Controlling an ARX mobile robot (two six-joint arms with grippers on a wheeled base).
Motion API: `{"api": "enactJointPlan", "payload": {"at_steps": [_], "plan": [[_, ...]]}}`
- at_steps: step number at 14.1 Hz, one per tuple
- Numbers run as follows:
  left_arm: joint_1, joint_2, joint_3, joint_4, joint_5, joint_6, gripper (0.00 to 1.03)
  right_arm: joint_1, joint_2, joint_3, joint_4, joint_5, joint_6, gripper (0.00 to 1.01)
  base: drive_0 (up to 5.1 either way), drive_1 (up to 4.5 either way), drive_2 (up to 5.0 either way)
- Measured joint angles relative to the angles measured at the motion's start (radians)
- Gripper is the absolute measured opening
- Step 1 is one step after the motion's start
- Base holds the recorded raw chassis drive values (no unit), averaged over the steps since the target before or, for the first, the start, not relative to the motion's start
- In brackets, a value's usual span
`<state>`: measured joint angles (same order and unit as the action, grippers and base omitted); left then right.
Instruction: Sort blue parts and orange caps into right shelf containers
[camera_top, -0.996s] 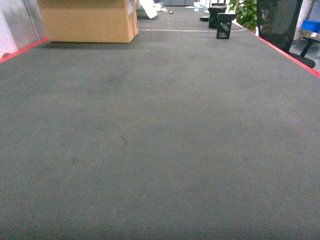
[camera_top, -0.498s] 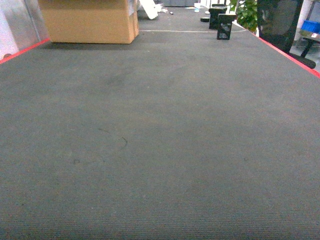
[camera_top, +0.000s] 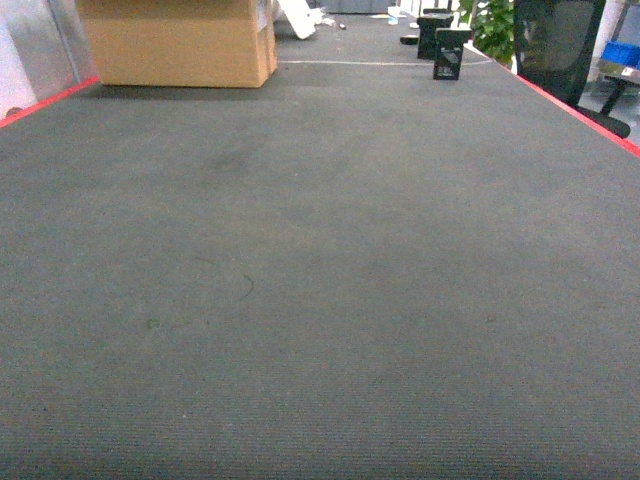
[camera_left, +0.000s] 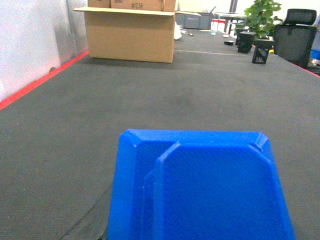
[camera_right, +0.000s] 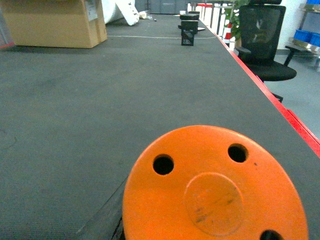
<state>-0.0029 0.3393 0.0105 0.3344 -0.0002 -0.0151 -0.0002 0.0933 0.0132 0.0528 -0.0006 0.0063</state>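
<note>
1. Blue part (camera_left: 200, 190): fills the left wrist view, above the carpet (camera_top: 320, 280); left gripper unseen, so its grip cannot be told.
2. Head view: barely shifted since earlier; a blue container only partly visible at the top right edge, so sorting is judged pending.
3. Orange cap (camera_right: 215, 192): fills the right wrist view; right gripper likewise unseen.
</note>
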Motion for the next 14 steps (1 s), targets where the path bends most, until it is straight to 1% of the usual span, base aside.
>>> {"api": "enactJointPlan", "payload": {"at_steps": [1, 3, 6, 7, 8, 14], "plan": [[0.0, -0.065, 0.0, -0.058, 0.0, 0.0, 0.42, 0.0, -0.089, 0.0, -0.053, 0.0, 0.0, 0.44, 0.0, 0.0, 0.0], [0.0, -0.116, 0.0, -0.116, 0.0, 0.001, 0.42, 0.0, -0.089, 0.0, -0.06, 0.0, 0.0, 0.44, 0.0, 0.0, 0.0], [0.0, -0.163, 0.0, -0.161, 0.0, 0.001, 0.42, 0.0, -0.089, 0.0, -0.059, 0.0, 0.0, 0.44, 0.0, 0.0, 0.0], [0.0, -0.257, 0.001, -0.3, 0.0, 0.0, 0.42, 0.0, -0.089, 0.0, -0.059, 0.0, 0.0, 0.44, 0.0, 0.0, 0.0], [0.0, -0.33, 0.001, -0.339, -0.002, 0.0, 0.42, 0.0, -0.089, 0.0, -0.06, 0.0, 0.0, 0.44, 0.0, 0.0, 0.0], [0.0, -0.329, 0.001, -0.342, 0.0, 0.001, 0.42, 0.0, -0.089, 0.0, -0.059, 0.0, 0.0, 0.44, 0.0, 0.0, 0.0]]}}
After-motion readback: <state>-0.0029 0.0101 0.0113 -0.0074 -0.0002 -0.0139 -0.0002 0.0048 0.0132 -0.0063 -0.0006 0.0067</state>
